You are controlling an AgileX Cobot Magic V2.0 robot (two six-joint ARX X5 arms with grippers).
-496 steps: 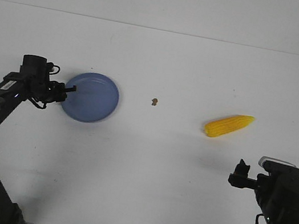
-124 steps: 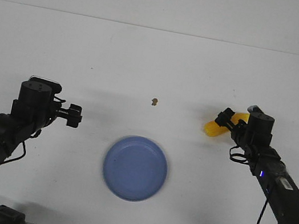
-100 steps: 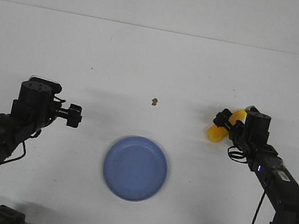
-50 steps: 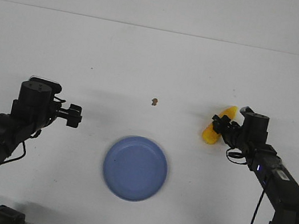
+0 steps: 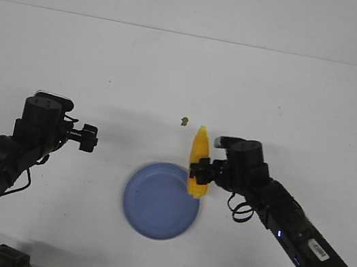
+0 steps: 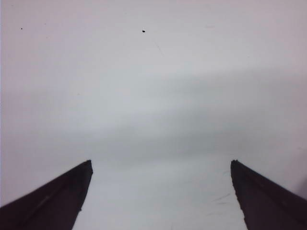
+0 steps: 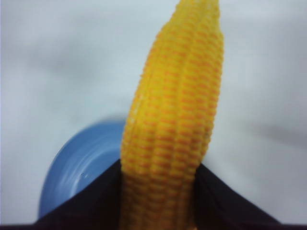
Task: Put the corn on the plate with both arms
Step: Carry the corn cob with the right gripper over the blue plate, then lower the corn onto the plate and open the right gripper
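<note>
Right gripper (image 5: 200,173): clamped on the corn (image 5: 197,169), holding it by its thick lower part. Position, centre of the front view, slightly right of middle. In the right wrist view the two dark fingers (image 7: 225,201) pressed against either side of the cob (image 7: 175,124).

Corn: bright yellow, rows of kernels. Held nearly upright in the front view, pointed end toward the top of the frame, blunt end overlapping the plate's upper right rim. Whether it touched the plate could not be told.

Plate (image 5: 152,205): round, periwinkle blue, lower centre of the front view, on the table (image 5: 189,73). In the right wrist view, a part of it (image 7: 76,167) showed at lower left, behind the cob.

Left gripper (image 5: 85,138): at middle left of the front view, well apart from the plate and corn, pointing toward frame right. Fingers (image 6: 53,201) spread wide in the left wrist view, nothing between them, only bare table surface beyond.

Speck (image 5: 183,120): small, brown, on the table just above and left of the corn's tip in the front view.

Table: white, matte.
</note>
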